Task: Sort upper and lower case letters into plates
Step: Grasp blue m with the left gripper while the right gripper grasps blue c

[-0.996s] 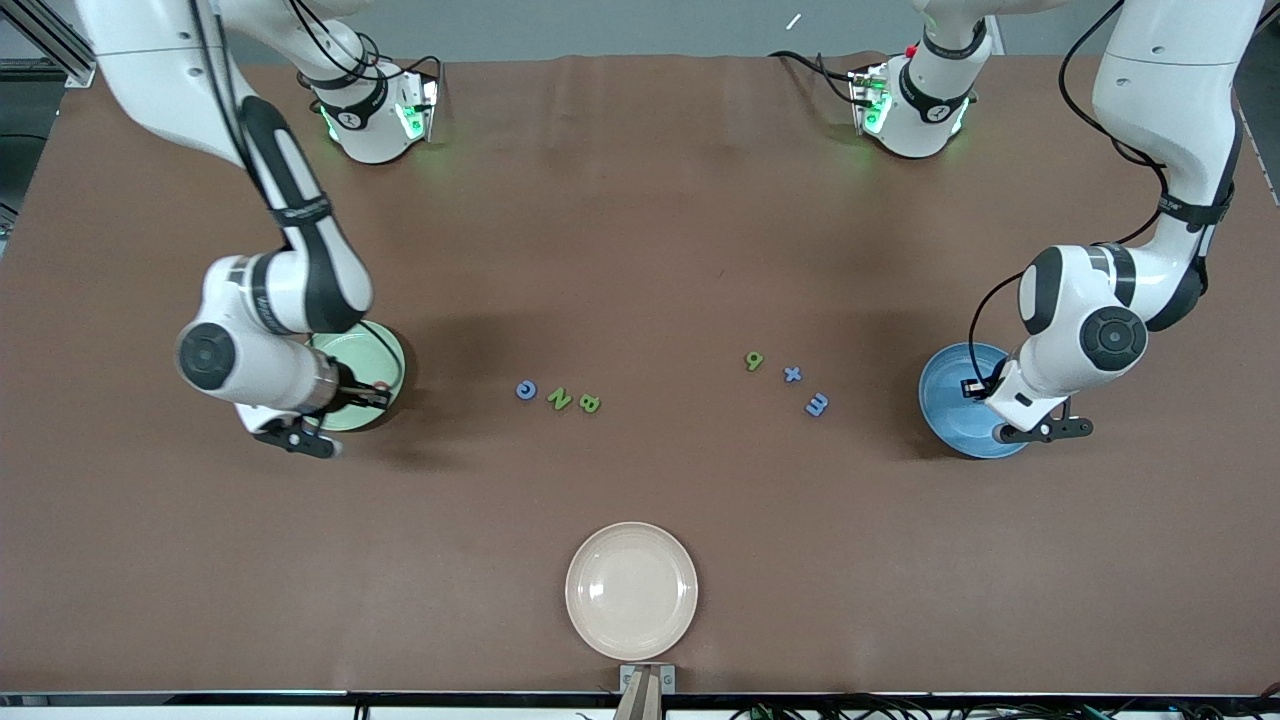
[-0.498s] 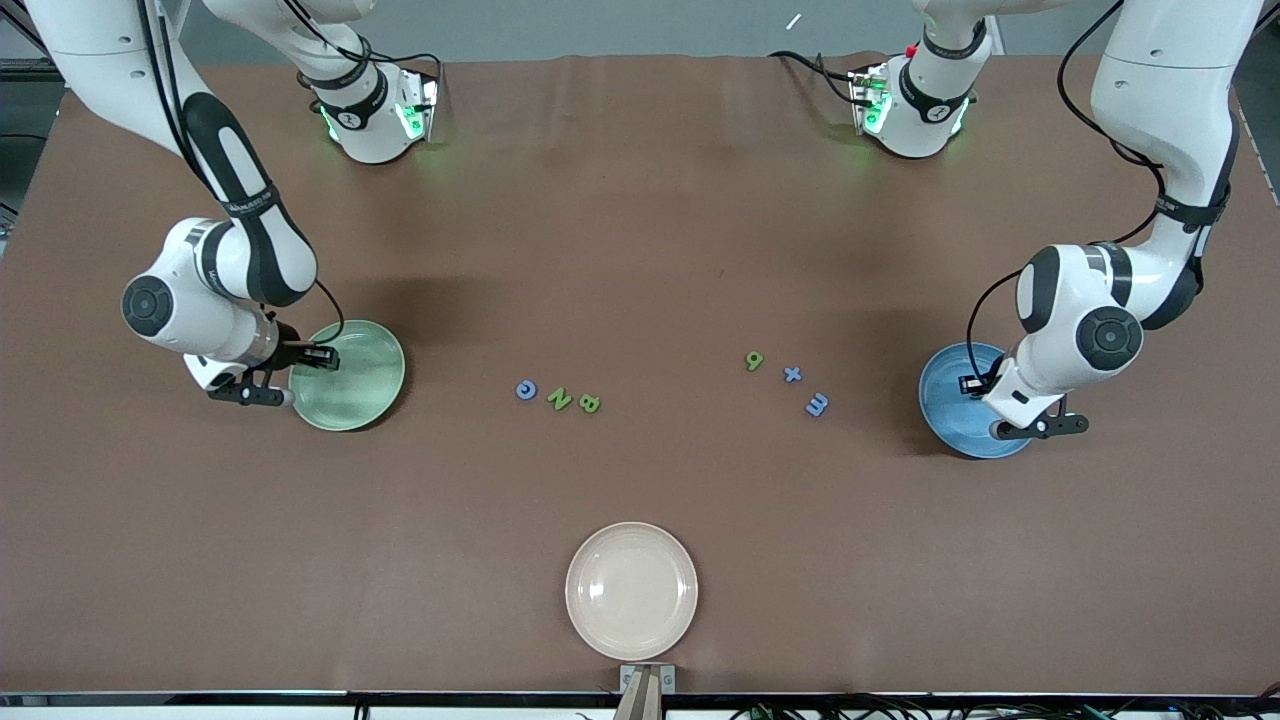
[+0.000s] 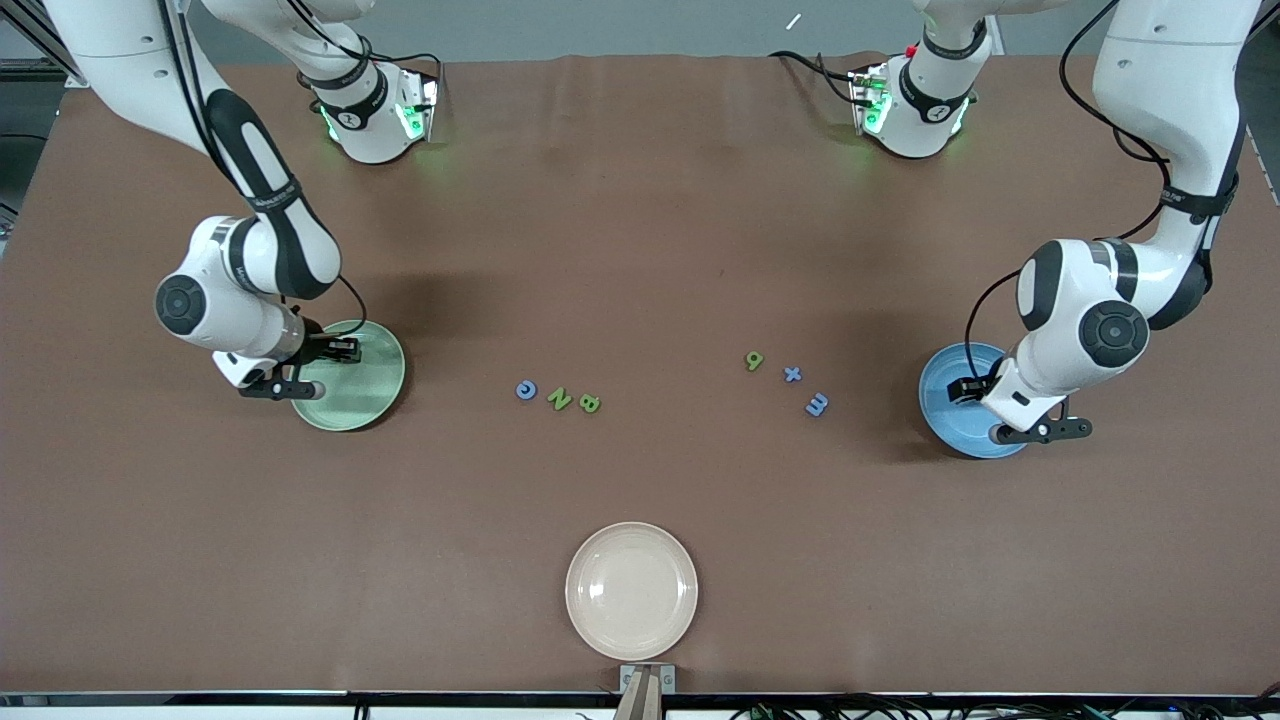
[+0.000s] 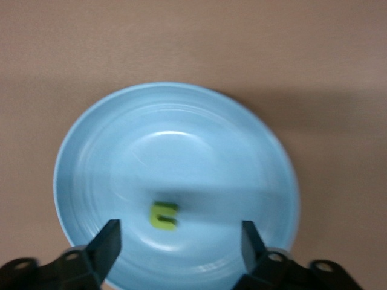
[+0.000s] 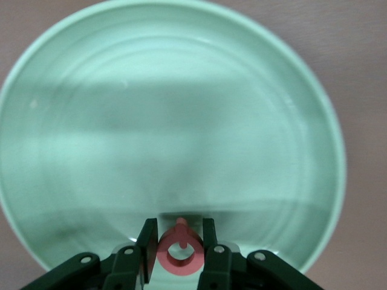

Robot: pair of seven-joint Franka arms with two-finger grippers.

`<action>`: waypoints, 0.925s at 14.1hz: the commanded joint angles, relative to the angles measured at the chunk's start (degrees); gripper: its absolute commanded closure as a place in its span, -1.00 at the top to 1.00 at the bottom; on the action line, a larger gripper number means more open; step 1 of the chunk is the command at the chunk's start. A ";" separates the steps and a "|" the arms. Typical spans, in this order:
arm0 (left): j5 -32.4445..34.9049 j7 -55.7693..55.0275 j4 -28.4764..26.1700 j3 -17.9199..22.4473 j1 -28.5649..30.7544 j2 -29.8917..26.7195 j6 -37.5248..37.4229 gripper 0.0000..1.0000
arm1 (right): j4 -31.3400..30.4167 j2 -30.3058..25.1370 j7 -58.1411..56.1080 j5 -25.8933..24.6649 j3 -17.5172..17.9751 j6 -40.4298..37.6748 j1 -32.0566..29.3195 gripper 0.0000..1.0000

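1. Right gripper (image 5: 179,241) hangs over the pale green plate (image 3: 365,385), which sits toward the right arm's end of the bench, and its fingers (image 5: 147,241) are pinched on a small red letter (image 5: 179,252).
2. At the left arm's end, the left gripper (image 4: 176,238) is over the blue plate (image 3: 942,400), fingers (image 4: 109,241) spread wide with nothing between them.
3. In that blue plate lies one green letter (image 4: 163,215), flat on the glaze, right under the open fingers.
4. Mid-bench, toward the green plate's side, three letters sit in a short row: a blue letter (image 3: 526,390), a green N (image 3: 559,399) and a green B (image 3: 590,404), close beside one another but apart.
5. Toward the blue plate's side, three more: a green one (image 3: 754,360), a small blue cross-shaped one (image 3: 792,374) and a blue m (image 3: 817,404).
6. A cream-white dish (image 3: 631,590) sits at the middle of the bench edge nearest the front camera, well apart from both plates.
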 commanded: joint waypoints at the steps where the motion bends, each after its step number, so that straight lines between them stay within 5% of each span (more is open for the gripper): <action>1: 0.27 -9.40 5.83 -4.45 -0.13 -0.31 -7.80 1.00 | -2.23 -2.60 -0.16 1.04 -0.04 -1.38 0.17 0.70; 2: 0.27 -14.66 6.90 -6.03 -0.48 -0.13 -8.17 1.00 | -1.96 -2.86 -0.16 1.04 -0.04 -1.91 0.17 1.00; 5: 0.27 -36.33 10.06 -10.34 -2.67 3.54 -7.74 1.00 | 1.89 -2.95 3.85 1.04 0.40 -4.81 1.74 1.00; 8: 0.97 -56.68 12.53 -10.53 -7.93 8.12 -3.63 1.00 | 10.76 -2.52 18.77 0.95 0.40 -11.22 8.23 1.00; 13: 5.70 -69.56 12.88 -10.44 -10.94 14.45 7.56 1.00 | 19.64 3.00 39.17 1.04 0.40 -10.18 19.39 1.00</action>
